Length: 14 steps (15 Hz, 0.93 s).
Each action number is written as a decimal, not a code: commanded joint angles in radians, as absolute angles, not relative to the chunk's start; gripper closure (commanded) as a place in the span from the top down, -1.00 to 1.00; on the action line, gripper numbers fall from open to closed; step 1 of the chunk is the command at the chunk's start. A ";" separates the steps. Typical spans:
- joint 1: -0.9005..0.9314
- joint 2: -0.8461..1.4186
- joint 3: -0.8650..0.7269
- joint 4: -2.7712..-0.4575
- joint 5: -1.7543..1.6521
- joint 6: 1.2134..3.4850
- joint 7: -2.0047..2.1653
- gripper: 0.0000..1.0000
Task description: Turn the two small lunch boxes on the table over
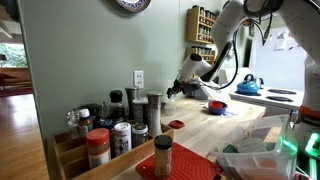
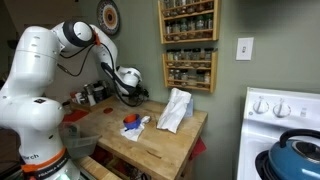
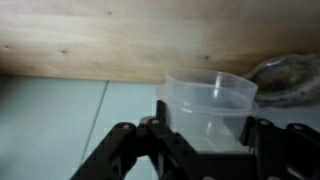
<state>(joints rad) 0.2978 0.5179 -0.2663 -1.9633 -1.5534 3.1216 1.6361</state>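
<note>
My gripper is clenched on a clear small lunch box, apparently held above the bench close to the wall. I judge this box is mid-flip; next I must roll the wrist and set it down inverted.

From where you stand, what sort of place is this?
Most likely a home kitchen: a white stove with a blue kettle, a wall spice rack, and a butcher-block table.
</note>
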 commanded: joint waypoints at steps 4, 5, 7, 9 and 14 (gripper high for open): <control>0.229 0.586 -0.219 -1.754 -1.891 3.238 1.930 -0.27; 0.210 0.590 -0.188 -1.729 -1.943 3.214 1.978 -0.27; 0.155 0.604 -0.116 -1.704 -2.042 3.205 2.050 -0.27; 0.086 0.614 -0.028 -1.696 -2.143 3.186 2.116 -0.27; -0.072 0.636 0.151 -1.727 -2.367 3.113 2.230 -0.27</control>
